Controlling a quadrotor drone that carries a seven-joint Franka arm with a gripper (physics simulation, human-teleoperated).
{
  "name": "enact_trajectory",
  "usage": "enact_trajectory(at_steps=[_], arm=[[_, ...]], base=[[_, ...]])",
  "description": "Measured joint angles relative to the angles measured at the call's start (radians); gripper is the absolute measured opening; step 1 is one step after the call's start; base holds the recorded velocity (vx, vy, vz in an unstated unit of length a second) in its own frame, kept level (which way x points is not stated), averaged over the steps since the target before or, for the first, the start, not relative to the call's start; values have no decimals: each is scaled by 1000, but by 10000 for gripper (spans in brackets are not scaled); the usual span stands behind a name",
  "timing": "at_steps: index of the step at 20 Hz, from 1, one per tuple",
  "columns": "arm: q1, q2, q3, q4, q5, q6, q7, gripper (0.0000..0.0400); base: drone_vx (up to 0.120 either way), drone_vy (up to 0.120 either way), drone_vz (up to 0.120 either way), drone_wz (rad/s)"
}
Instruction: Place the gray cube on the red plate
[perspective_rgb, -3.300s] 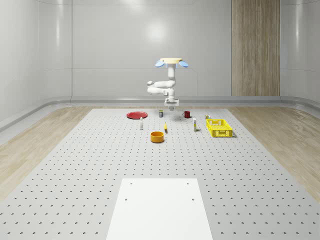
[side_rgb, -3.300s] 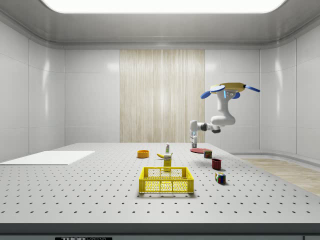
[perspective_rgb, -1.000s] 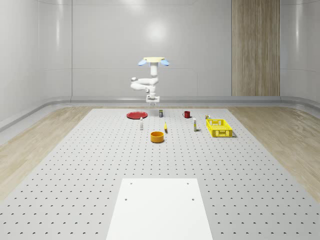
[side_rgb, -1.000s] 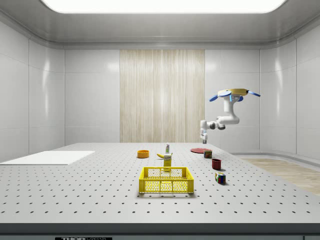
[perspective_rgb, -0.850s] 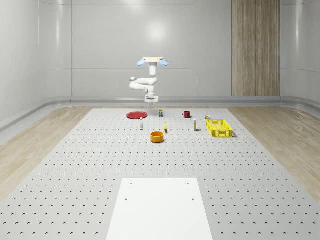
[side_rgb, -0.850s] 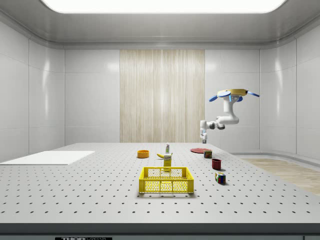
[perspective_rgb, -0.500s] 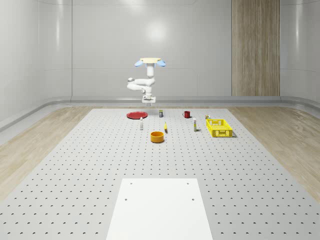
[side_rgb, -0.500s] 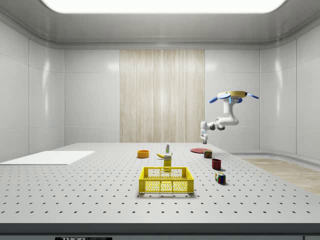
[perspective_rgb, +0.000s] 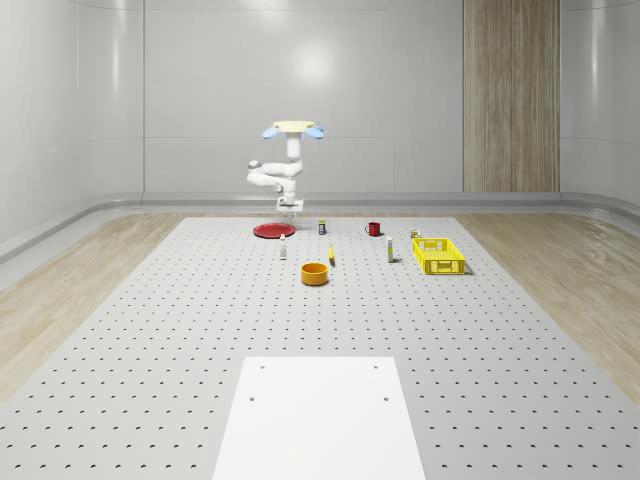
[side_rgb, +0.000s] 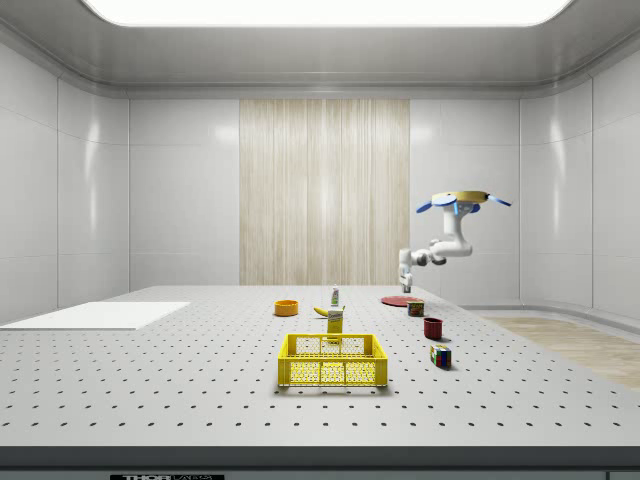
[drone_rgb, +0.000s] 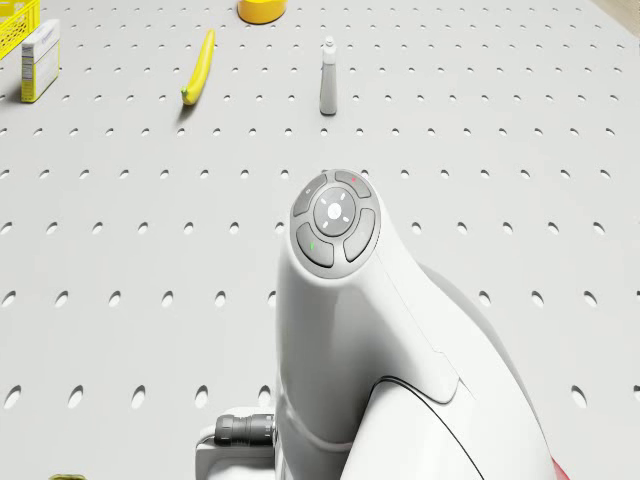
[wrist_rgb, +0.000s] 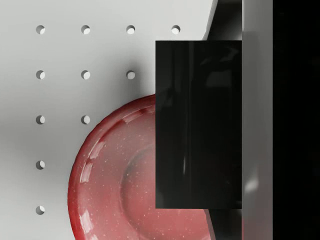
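Moved: the drone (perspective_rgb: 291, 128) has gone toward the whole-scene view's left since the earlier frames, away from the mug (perspective_rgb: 373, 229), and now it is above the plate (perspective_rgb: 272, 231).
Drone: it hovers in the air over the far end of the surface (perspective_rgb: 150, 350), with nothing under it to rest on. In the side view it hangs high, toward that view's right.
Arm: the white arm (drone_rgb: 340, 300) bends down from the drone, and its tip points at the surface, just above the plate.
Fingers: the fingers (wrist_rgb: 257, 125) are clenched on the cube (wrist_rgb: 198, 125). One finger shows as a gray strip pressed to the cube's side.
Cube: it looks dark in the wrist view. It is up in the air, not touching the plate. Part of it is over the plate and part is over the bare surface past the rim.
Plate: it is red and round, and it lies flat on the surface right under the cube.
Other things: an orange bowl (perspective_rgb: 315, 273), a banana (drone_rgb: 199, 67) and a small bottle (drone_rgb: 327, 65) lie nearer the middle of the surface, well apart from the plate. A yellow basket (perspective_rgb: 438, 255) sits toward the whole-scene view's right.
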Motion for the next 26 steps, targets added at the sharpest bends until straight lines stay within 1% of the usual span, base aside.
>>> enact_trajectory(at_steps=[5, 7, 12, 14, 17, 21, 26], arm=[[-1, -5, 0, 0, 2, 4, 1, 251], [-2, -7, 1, 0, 3, 6, 1, 251], [-3, -11, 1, 0, 4, 10, 2, 251], [-3, -12, 1, 1, 5, 11, 2, 251], [-4, -15, 1, 1, 6, 14, 3, 251], [-7, -18, -15, 5, -7, 23, 4, 251], [-18, -19, -74, 22, -61, 49, 4, 251]], base=[[-8, -120, 0, 0], [-120, -120, 0, 0], [0, -120, 0, 0], [0, -120, -80, 0], [0, -120, -13, 0], [0, -20, 0, 0], [0, 0, 0, 0]])
